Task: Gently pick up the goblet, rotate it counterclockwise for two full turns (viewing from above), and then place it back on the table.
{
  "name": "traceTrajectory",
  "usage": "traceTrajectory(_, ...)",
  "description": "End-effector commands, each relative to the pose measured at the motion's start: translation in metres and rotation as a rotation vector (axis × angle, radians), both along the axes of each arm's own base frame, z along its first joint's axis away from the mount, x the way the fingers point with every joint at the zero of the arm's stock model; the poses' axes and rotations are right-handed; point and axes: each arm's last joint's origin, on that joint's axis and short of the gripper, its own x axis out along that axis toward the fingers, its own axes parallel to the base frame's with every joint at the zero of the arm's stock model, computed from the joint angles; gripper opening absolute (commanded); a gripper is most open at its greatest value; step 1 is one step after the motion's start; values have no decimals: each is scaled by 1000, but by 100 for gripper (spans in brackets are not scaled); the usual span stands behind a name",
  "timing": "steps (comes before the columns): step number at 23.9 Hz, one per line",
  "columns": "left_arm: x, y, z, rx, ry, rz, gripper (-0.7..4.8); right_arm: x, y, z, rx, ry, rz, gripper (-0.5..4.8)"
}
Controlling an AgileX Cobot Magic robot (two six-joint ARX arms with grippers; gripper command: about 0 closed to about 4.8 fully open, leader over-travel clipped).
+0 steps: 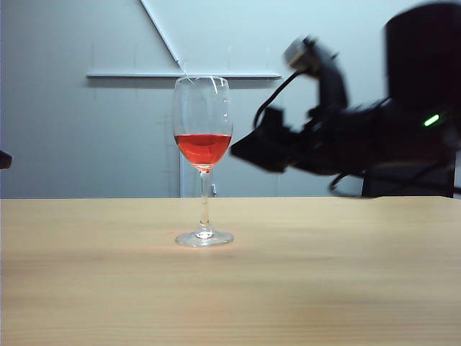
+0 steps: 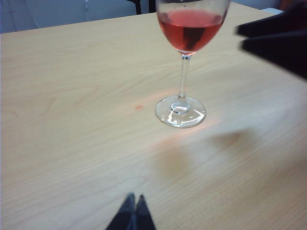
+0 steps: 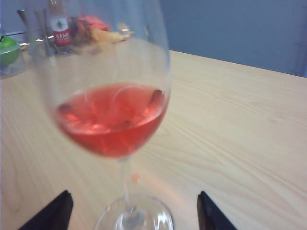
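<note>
Fragile, top-heavy goblet is just ahead of right gripper, jaws apart; stem grip judged safest; left gripper, jaws together, well away from it.

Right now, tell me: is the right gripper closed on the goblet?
No. The right gripper stands open, fingertips apart just short of the goblet, touching nothing.
</note>
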Motion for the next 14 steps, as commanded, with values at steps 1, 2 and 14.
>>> traceTrajectory(1,0,0,2,-7,-14,-1,-5,12,12,-4,17,-26,66,355)
traceTrajectory(2,0,0,2,-7,-14,-2,-5,14,17,-7,15,-23,74,354)
traceTrajectory(14,0,0,2,-8,-14,-2,-5,39,50,-23,12,-23,48,314)
